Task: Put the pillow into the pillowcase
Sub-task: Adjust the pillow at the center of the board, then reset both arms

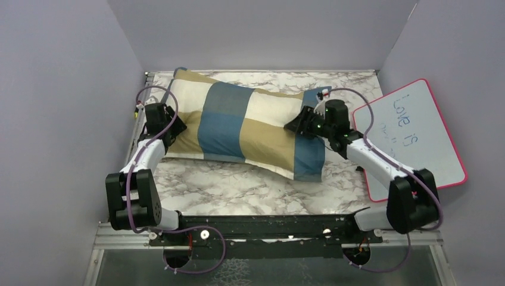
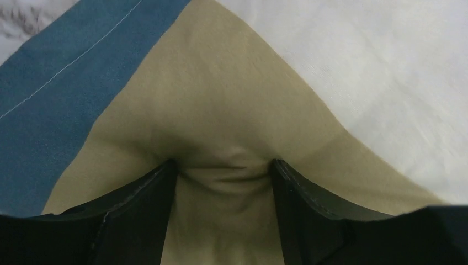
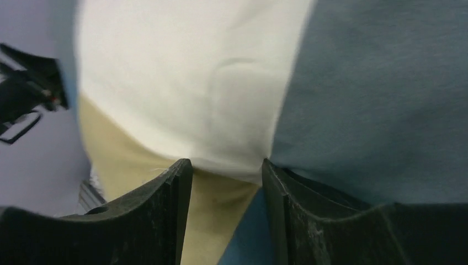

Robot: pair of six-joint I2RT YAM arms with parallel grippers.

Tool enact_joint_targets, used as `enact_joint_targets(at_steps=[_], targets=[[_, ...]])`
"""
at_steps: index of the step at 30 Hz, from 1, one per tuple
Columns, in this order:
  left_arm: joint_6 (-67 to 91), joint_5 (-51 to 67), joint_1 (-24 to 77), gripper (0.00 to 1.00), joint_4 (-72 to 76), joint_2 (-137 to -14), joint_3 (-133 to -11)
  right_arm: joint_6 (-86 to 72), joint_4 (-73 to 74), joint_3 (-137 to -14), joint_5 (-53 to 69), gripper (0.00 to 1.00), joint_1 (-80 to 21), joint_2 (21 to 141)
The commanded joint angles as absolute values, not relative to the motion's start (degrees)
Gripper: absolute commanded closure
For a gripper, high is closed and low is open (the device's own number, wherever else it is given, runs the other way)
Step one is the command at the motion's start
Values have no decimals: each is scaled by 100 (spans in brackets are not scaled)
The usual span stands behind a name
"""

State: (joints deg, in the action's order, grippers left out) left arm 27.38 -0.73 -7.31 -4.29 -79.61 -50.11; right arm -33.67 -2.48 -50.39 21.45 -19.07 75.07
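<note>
The pillowcase (image 1: pixel 250 122), in blue, tan and cream blocks, lies plump and filled across the marble table (image 1: pixel 238 187). The pillow is hidden; none of its own fabric shows. My left gripper (image 1: pixel 174 128) is at the pillowcase's left end. In the left wrist view its jaws (image 2: pixel 223 163) stand apart, pressed into wrinkled tan cloth (image 2: pixel 221 110). My right gripper (image 1: pixel 293 125) is at the right end, on top. There too the jaws (image 3: pixel 226 163) stand apart, with cream, tan and blue cloth (image 3: pixel 193 83) bulging between them.
A pink-rimmed whiteboard (image 1: pixel 411 137) with blue writing leans at the right, beside the right arm. Lilac walls close in the table at the left, back and right. Bare marble lies between the pillowcase and the arms' base rail (image 1: pixel 262 229).
</note>
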Motion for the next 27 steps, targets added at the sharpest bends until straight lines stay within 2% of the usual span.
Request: enact_joint_targets(at_steps=[1,7,8,9,10,12,13,14,20,27], targets=[[2957,-828,-921,32,-727,-7948,-4599,-3422,234,-4476,1183,45,-1611,8088],[2753,-1222,-1010,27,-1292,-7594,-5431,-3031,977,-4866,495,41,-1441,7502],[2699,-1115,-1006,21,-1369,-7474,-5565,-2964,1133,-4982,471,40,-1434,7376],[2678,-991,-1009,4,-1436,-7362,-5700,-2885,1285,-5101,466,39,-1433,7242],[2685,-815,-1003,2,-1493,-7212,-5821,-2810,1416,-5201,498,36,-1433,7068],[2617,-208,-1002,1,-1607,-6943,-6043,-2594,1634,-5351,691,22,-1437,6808],[2494,292,-998,2,-1662,-6831,-6161,-2545,1765,-5431,743,6,-1433,6683],[2411,723,-962,2,-1760,-6755,-6296,-2523,1886,-5507,763,1,-1436,6548],[2269,2501,-424,2,-2119,-6208,-6626,-2637,2404,-5870,404,0,-1440,5615],[2144,3432,763,2,-2098,-5705,-6962,-2753,3201,-6470,371,0,-1436,5133]])
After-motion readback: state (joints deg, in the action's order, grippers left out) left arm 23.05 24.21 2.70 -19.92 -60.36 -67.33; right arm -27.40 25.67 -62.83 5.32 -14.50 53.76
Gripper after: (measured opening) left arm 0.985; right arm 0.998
